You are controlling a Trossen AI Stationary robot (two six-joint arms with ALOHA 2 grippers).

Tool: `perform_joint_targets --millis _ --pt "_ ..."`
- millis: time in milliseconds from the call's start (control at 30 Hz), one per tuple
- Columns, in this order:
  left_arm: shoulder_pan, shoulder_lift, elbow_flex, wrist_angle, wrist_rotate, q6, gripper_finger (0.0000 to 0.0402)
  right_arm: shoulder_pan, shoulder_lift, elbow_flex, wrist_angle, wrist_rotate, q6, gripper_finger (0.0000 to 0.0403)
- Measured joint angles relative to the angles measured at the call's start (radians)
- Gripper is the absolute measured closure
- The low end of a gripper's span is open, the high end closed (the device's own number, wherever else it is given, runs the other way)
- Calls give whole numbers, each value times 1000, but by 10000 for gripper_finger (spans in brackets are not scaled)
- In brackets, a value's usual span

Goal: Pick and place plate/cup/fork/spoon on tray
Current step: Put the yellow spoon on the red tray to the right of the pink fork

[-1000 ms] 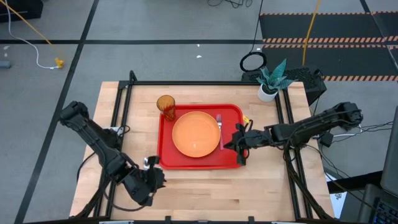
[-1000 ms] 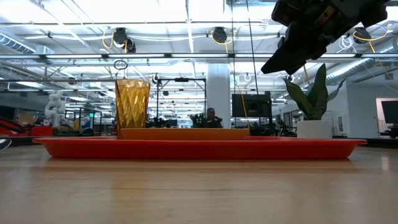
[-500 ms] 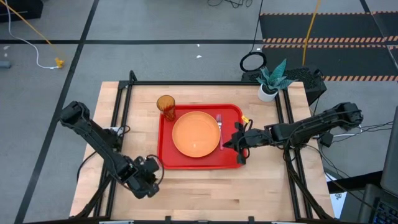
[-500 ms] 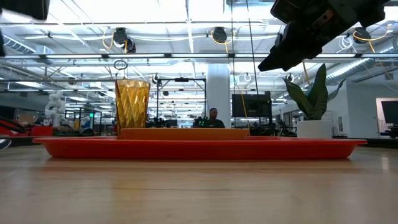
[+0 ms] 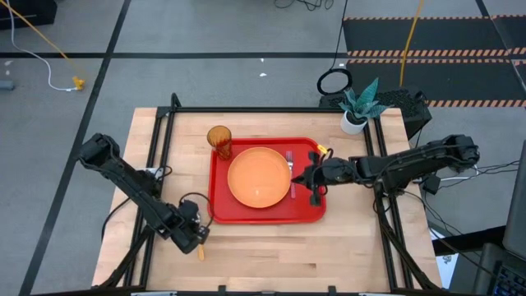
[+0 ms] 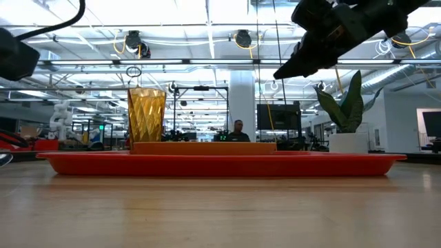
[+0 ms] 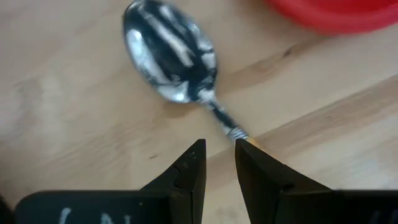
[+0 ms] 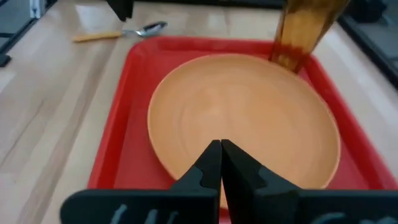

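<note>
Large flat red plastic tray (image 5: 267,214) holds round orange plate (image 5: 259,176), amber tumbler (image 5: 219,140), fork (image 5: 290,168). Left gripper (image 5: 196,233) over orange-handled spoon (image 5: 200,247); right gripper (image 5: 308,178) over tray's right edge.

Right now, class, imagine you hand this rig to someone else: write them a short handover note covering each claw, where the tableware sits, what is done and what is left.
Left claw: low over the bare table near the tray's front-left corner, fingers part open above the spoon's handle, not gripping.
Right claw: shut, empty, above the tray's right side by the fork.
On the tray: plate in the middle, cup at the back-left corner, fork just right of the plate.
Done: plate, cup, fork.
Left: grasp the spoon off the table and set it on the tray.
</note>
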Motion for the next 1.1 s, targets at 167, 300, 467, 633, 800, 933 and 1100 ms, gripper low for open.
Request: perform_joint_targets --millis 167,300,467,633,800,933,1100 --pt "10 0 0 -11 -42 -77 314 -35 0 0 67 -37 -88 403" --pt "-2 0 0 -34 -41 -164 314 -52 0 0 119 -33 -164 403" --pt "-26 16 0 -16 -60 -261 314 -68 0 0 195 -34 -244 403" --pt "-39 90 0 21 -68 -297 314 -81 0 0 291 -31 -316 403" --pt "-39 138 5 65 -84 -311 314 -98 0 1 393 -30 -370 403" --pt "-39 144 5 73 -90 -331 314 -120 0 1 464 -30 -398 403" --pt "-39 119 2 71 -88 -333 314 -154 0 1 514 -32 -399 403"
